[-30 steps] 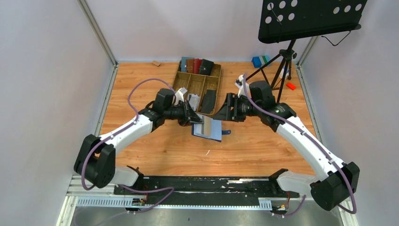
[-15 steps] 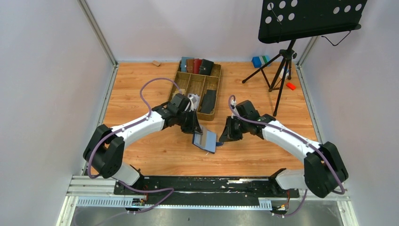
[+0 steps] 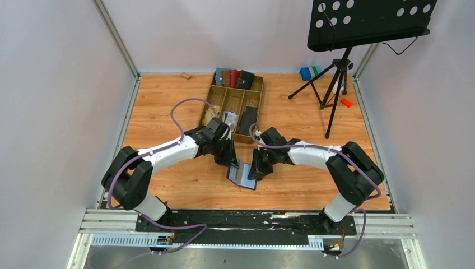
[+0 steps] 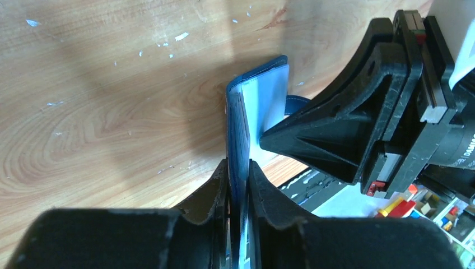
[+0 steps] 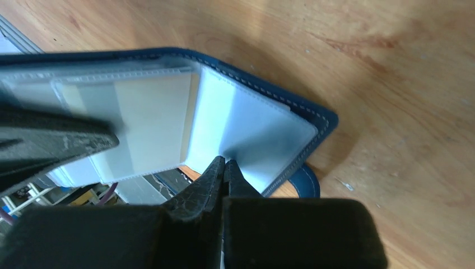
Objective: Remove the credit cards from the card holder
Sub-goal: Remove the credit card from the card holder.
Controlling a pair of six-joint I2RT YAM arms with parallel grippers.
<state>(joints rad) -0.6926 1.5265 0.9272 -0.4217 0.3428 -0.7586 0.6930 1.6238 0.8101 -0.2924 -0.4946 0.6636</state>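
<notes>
The navy-blue card holder [image 3: 242, 176] hangs open just above the table, and my left gripper [image 3: 232, 162] is shut on its one edge. In the left wrist view the holder [image 4: 253, 106] stands edge-on between the jaws of the left gripper [image 4: 238, 166]. The right wrist view shows its inside [image 5: 263, 120]: clear pockets, one with a pale tan credit card [image 5: 148, 126] in it. My right gripper [image 5: 224, 161] is shut, tips pressed together at the lower edge of the clear pockets. Whether a sheet or card is pinched between them I cannot tell. The right gripper [image 3: 255, 171] sits right of the holder.
A wooden divided tray [image 3: 219, 96] stands behind the arms, with several other holders [image 3: 235, 78] at its far end. A music stand's tripod [image 3: 335, 84], a blue block [image 3: 307, 73] and a small red piece [image 3: 346, 102] are at the back right.
Both arms have come down and toward the near edge with the holder. The right gripper, open a second ago, has shut and moved in against the holder's inside.
</notes>
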